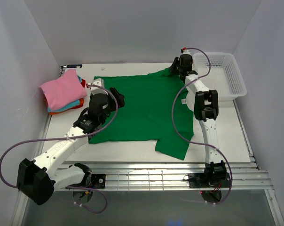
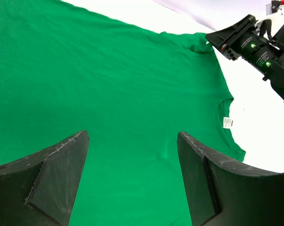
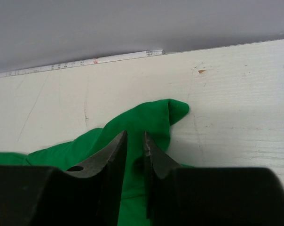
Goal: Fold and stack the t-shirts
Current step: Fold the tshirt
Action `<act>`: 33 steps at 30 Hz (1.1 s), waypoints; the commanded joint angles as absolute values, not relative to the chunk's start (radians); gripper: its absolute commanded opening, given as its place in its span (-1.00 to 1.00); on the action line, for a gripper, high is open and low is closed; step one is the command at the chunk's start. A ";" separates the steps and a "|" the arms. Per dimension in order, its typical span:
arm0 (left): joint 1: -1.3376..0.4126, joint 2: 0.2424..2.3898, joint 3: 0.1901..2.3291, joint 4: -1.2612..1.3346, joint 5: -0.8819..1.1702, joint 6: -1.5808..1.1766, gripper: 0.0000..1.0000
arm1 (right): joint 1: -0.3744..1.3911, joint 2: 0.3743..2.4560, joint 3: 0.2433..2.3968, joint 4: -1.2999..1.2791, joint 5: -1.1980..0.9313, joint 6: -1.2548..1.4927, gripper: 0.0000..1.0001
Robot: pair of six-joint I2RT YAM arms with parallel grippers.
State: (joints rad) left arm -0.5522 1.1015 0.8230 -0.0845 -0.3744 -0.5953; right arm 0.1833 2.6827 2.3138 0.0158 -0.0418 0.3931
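Green t-shirt [image 1: 142,110] lies between folded stack [image 1: 62,92] and basket [image 1: 236,77].

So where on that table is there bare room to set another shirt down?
Best is the bare patch of table at the right, in front of the basket. A smaller strip lies between the near hem of the green t-shirt and the front edge. The far-left corner is crowded by the folded stack.
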 commanded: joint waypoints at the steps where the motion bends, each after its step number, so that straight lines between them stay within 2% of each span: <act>1: -0.555 1.057 0.810 -0.101 -0.383 -0.600 0.72 | 0.181 2.686 2.326 0.025 -0.064 0.399 -0.51; 4: -0.555 1.052 0.808 -0.107 -0.387 -0.601 0.72 | 0.181 2.683 2.318 0.026 -0.075 0.399 -0.70; 8: -0.555 1.052 0.801 -0.110 -0.390 -0.606 0.72 | 0.181 2.649 2.275 0.054 -0.112 0.396 -0.84; 13: -0.555 1.046 0.793 -0.117 -0.388 -0.617 0.72 | 0.187 2.560 2.157 0.090 -0.164 0.339 -0.85; 20: -0.555 1.040 0.775 -0.117 -0.393 -0.617 0.72 | 0.201 2.300 1.789 0.167 -0.156 0.249 -0.84; 33: -0.554 1.104 0.698 -0.113 -0.417 -0.620 0.71 | 0.216 2.174 1.614 0.155 -0.198 0.203 -0.84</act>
State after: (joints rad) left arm -0.5522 1.0840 0.7136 -0.1051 -0.3927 -0.6117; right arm 0.2058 2.2280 1.6485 0.1356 -0.1791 0.2306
